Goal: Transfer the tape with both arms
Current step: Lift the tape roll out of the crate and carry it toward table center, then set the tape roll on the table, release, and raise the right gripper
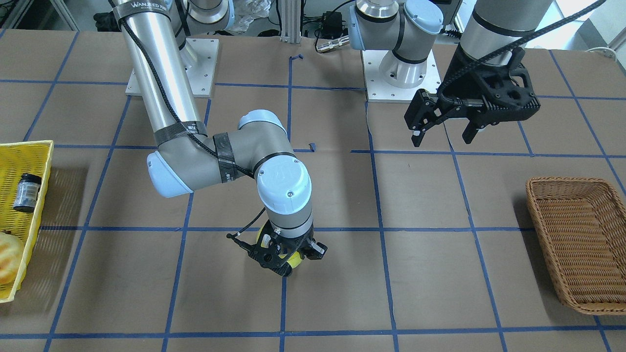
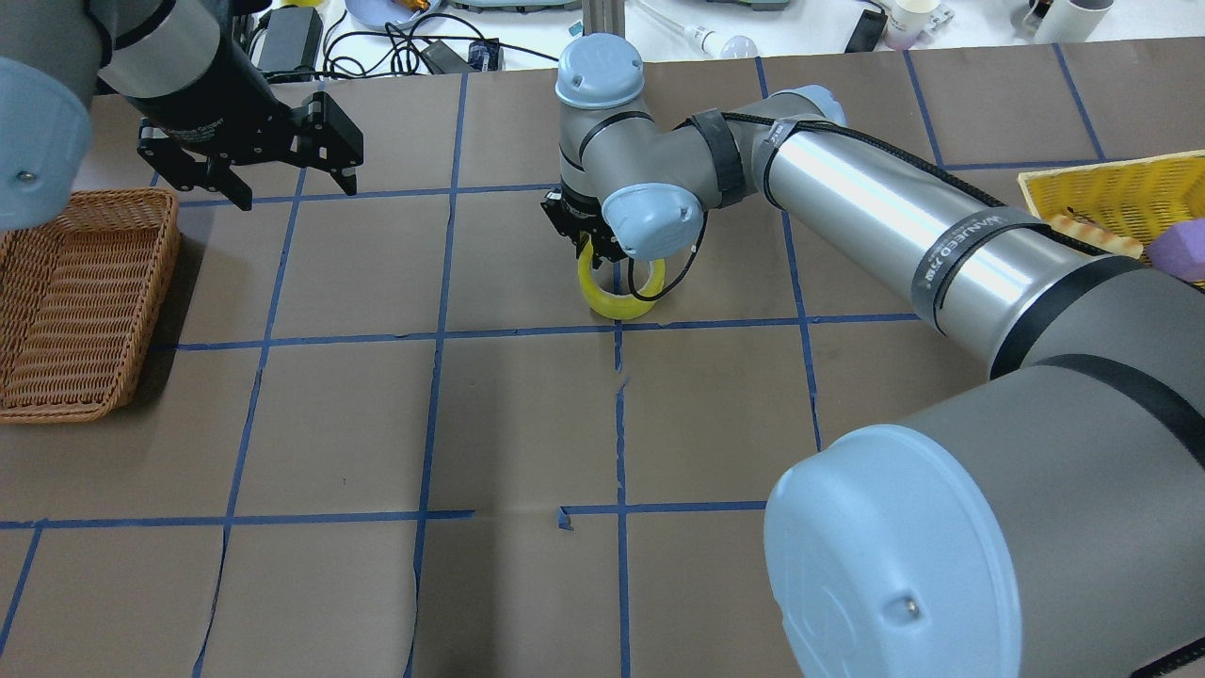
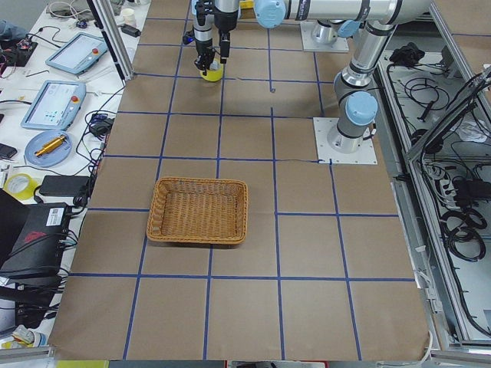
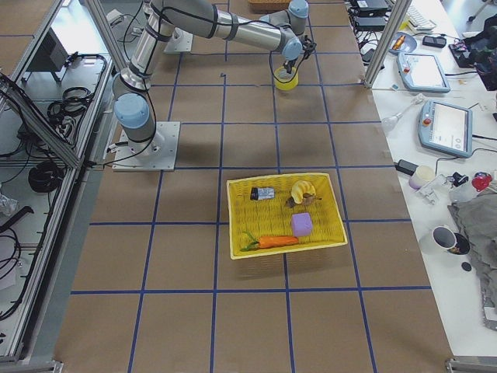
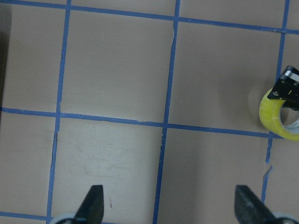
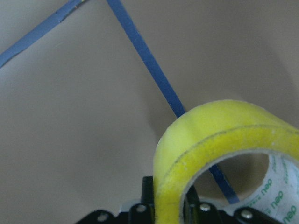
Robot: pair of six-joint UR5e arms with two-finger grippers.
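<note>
Here the white-cored, translucent yellow tape (image 2: 612, 308) is clamped in the right jaws; left jaws gape.

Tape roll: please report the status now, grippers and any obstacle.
Right gripper shut on tape roll wall, mid-table. Left gripper open, empty, raised near wicker basket. No obstacle visible between grippers.

The tape (image 6: 210, 135) is translucent yellow, its white core printed with green lettering. The bench (image 1: 425, 195) is brown, gridded with blue lines (image 1: 420, 229); in the front-facing view a tan woven basket (image 1: 567, 234) sits at 3 o'clock and a yellow lattice basket (image 1: 29, 145) at 9 o'clock. The right arm (image 1: 156, 73) and left arm (image 1: 503, 24) are silver-grey with light blue caps.
</note>
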